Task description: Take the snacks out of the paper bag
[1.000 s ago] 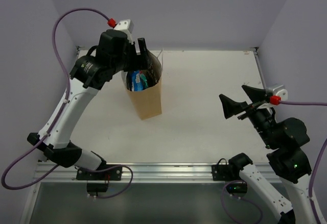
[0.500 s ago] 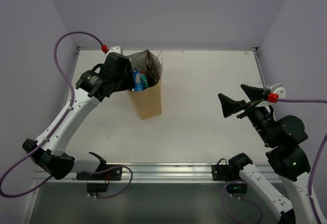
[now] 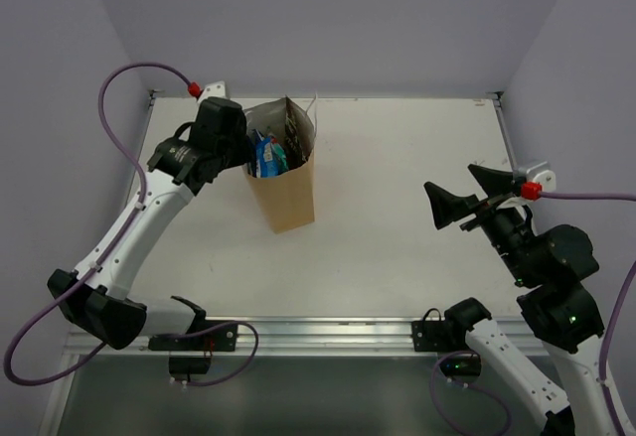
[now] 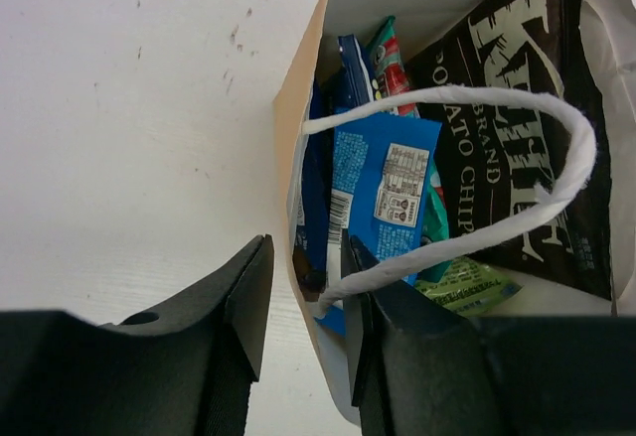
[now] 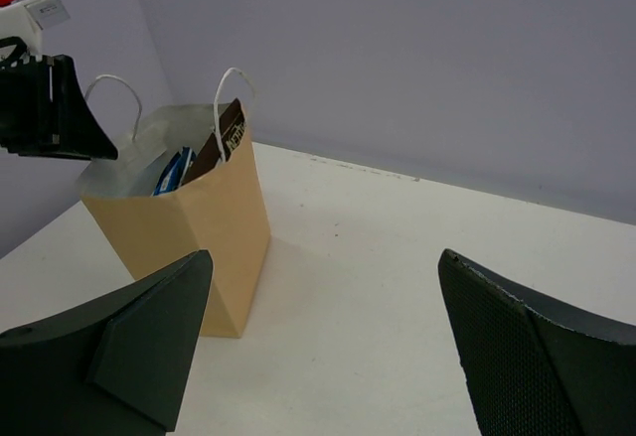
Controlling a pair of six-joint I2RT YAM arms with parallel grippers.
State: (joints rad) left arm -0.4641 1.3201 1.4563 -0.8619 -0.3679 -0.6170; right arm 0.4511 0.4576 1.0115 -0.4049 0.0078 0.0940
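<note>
White table (image 3: 397,178); "POTATO CHIP" dark chip bag (image 4: 507,138) inside paper bag (image 3: 283,203); left tool (image 4: 306,257) apparently ajar, right tool (image 5: 326,257) wide.

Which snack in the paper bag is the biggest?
The dark potato chip bag, with large pale lettering; the blue packets beside it are much slimmer.

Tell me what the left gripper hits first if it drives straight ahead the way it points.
The paper bag: its tan side wall stands between the parted jaws of the left gripper, so that wall comes first. Its inner finger would probably then press the blue packet, though depth is hard to judge.
</note>
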